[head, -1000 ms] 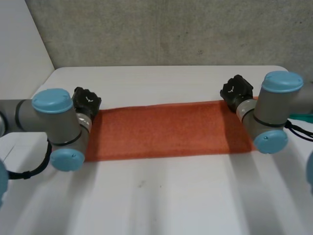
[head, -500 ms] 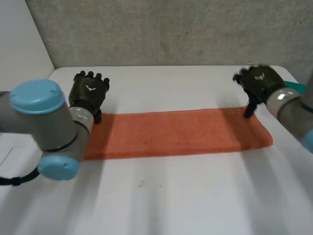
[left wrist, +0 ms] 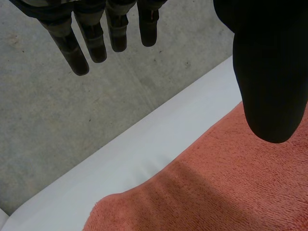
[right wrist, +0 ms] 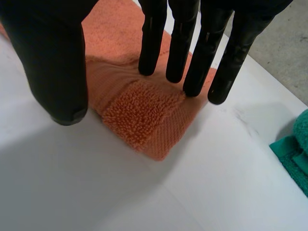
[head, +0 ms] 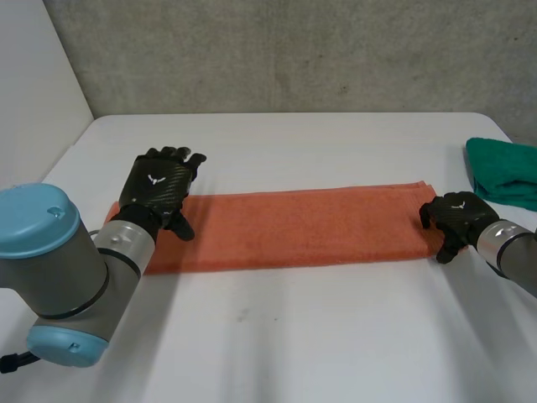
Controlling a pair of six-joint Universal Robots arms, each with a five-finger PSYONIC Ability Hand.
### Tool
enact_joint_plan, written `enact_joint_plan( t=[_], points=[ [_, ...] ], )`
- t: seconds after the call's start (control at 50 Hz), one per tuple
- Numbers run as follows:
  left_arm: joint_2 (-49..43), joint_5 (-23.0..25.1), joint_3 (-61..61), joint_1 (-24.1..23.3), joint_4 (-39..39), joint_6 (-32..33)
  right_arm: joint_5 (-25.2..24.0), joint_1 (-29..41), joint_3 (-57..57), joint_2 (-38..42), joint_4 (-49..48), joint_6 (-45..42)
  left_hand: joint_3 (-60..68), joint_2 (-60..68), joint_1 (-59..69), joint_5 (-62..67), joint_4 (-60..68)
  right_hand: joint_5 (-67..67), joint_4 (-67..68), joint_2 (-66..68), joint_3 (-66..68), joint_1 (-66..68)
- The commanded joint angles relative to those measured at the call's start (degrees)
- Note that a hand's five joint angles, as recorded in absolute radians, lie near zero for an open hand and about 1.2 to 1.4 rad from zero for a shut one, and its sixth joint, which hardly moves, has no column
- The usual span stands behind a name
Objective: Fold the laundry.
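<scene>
The left hand [head: 159,189], fingers straight and empty, hangs over the left end of the orange towel [head: 294,227], a long strip across the table [head: 277,336]. The right hand [head: 457,214], less wide open, straddles the right end, likely poised to pinch it for an end-to-end fold. A green cloth [head: 503,168] lies nearby.

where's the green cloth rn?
In the head view, the green cloth lies at the right edge of the white table. It is just past the right end of the orange towel and behind the right hand, touching neither.
</scene>
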Motion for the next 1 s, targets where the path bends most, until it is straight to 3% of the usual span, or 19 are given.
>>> enact_joint_plan(
  t=[0.02,0.08,0.1,0.3,0.52,0.68,0.76,0.82,0.94,1.0],
  points=[
    [-0.11,-0.29,0.09,-0.01,-0.16,0.01,-0.03,-0.16,-1.61,2.01,-1.12,0.13,-1.81,-1.46,-0.70,-2.41,-1.30,25.61,24.44,24.13,24.28,29.37],
    [-0.11,-0.29,0.00,-0.01,-0.16,0.01,0.23,-0.16,-1.70,2.01,-1.82,0.13,-1.81,-1.45,-0.70,-2.41,-1.29,45.63,44.46,44.15,44.30,49.40],
    [-0.02,-0.29,0.00,-0.01,-0.16,0.01,0.41,-0.33,-1.79,2.01,-2.26,0.13,-1.81,-1.46,-0.70,-2.41,-1.30,46.81,45.64,45.33,45.49,50.58],
    [0.16,-0.46,-0.35,-0.01,-0.25,-0.08,1.55,-4.46,-1.62,0.43,-1.04,-1.09,-1.81,-1.45,-0.70,-2.41,-1.29,46.82,45.65,45.35,45.50,50.59],
    [0.77,-0.55,-0.44,-0.01,-0.60,-0.25,1.73,-18.52,1.20,-3.79,4.85,-14.80,-1.81,-1.46,-0.70,-2.41,-1.30,46.82,45.65,45.35,45.50,50.59],
    [2.00,-0.46,-1.05,0.17,-0.77,-0.34,3.05,-18.45,-0.29,-7.03,4.94,-16.22,-1.81,-1.46,-0.70,-2.41,-1.30,46.82,45.65,45.35,45.50,50.59],
    [3.23,-0.55,-1.58,0.78,-0.69,-0.34,2.61,-10.56,-0.82,-10.55,4.85,-15.08,-1.81,-1.46,-0.70,-2.41,-1.30,46.82,45.65,45.35,45.50,50.59],
    [4.28,-0.55,-1.75,1.57,-0.69,-0.43,2.61,-0.71,-2.31,-12.14,4.41,-13.84,-1.81,-1.46,-0.70,-2.41,-1.30,46.82,45.65,45.35,45.50,50.59],
    [6.57,-0.73,-1.93,3.59,-0.42,-0.52,2.69,19.21,-7.57,-11.70,1.17,-12.88,-1.81,-1.46,-0.70,-2.41,-1.30,46.82,45.65,45.35,45.50,50.59],
    [7.18,-1.08,-2.11,4.74,-0.51,-0.52,2.61,25.83,-10.04,-9.60,-0.24,-12.79,-1.81,-1.45,-0.70,-2.41,-1.29,46.82,45.65,45.35,45.50,50.59]
  ],
)
